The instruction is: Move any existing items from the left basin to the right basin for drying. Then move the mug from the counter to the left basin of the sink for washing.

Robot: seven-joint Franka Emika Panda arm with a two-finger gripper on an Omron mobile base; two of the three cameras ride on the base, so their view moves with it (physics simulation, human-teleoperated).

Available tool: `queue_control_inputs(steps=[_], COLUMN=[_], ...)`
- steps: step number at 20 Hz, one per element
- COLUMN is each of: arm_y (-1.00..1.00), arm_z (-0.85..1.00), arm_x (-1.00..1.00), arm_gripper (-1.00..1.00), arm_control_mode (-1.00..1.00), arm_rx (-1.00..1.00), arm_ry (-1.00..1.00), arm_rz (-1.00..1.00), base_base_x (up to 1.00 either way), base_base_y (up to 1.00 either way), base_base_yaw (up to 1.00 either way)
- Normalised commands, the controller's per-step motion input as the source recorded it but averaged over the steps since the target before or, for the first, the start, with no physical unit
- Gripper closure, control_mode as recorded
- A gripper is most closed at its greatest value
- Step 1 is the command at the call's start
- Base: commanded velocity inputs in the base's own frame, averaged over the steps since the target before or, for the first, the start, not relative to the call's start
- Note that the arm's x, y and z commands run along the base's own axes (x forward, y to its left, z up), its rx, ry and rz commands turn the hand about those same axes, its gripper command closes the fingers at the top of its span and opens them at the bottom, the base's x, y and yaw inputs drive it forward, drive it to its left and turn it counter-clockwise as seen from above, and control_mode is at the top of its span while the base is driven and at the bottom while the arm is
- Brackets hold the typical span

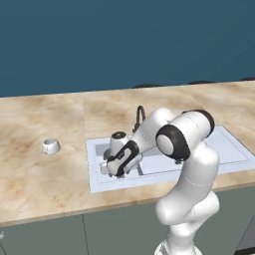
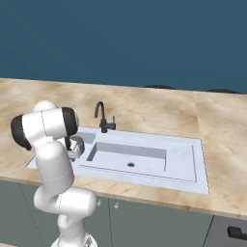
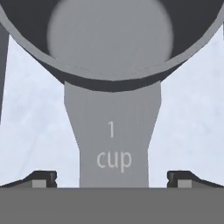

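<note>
Far left on beige marble-patterned counter (image 1: 30, 174): squat white mug (image 1: 51, 146), rounded sides, alone, well apart from sink (image 1: 99, 185). Pale blue-grey double-basin unit, flat rim. Smaller squarish left basin (image 1: 98, 151) largely screened by white arm reaching down into it. Black curved faucet (image 1: 140, 115) at back rim, just behind arm. Wider rectangular right basin (image 2: 126, 155), small drain hole visible.

Hand view: dark grey round measuring cup (image 3: 109, 39) with low walls, lying on pale basin floor; flat straight handle (image 3: 113, 135) marked "1 cup" running down between fingertips. Gripper (image 3: 112, 179) spread wide, released, tips (image 3: 41, 179) standing clear on either side of handle, not touching.
</note>
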Motion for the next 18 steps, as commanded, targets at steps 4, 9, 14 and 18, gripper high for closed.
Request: queue_control_inputs(steps=[4,9,14,18], arm_y=[0.05,0.04,0.0,0.0], arm_z=[-0.19,-0.05,0.0,0.18], arm_x=[0.08,0.05,0.0,-0.01], arm_gripper=[1.0,1.0,1.0,1.0], arm_control_mode=[-1.0,-1.0,-1.0,-1.0], arm_rx=[0.0,0.0,0.0,-0.02], arm_ry=[0.0,0.0,0.0,-0.02], arm_rz=[0.0,0.0,0.0,-0.12], base_base_x=[0.0,0.0,0.0,0.0], base_base_y=[0.0,0.0,0.0,0.0], base_base_yaw=[0.0,0.0,0.0,0.0])
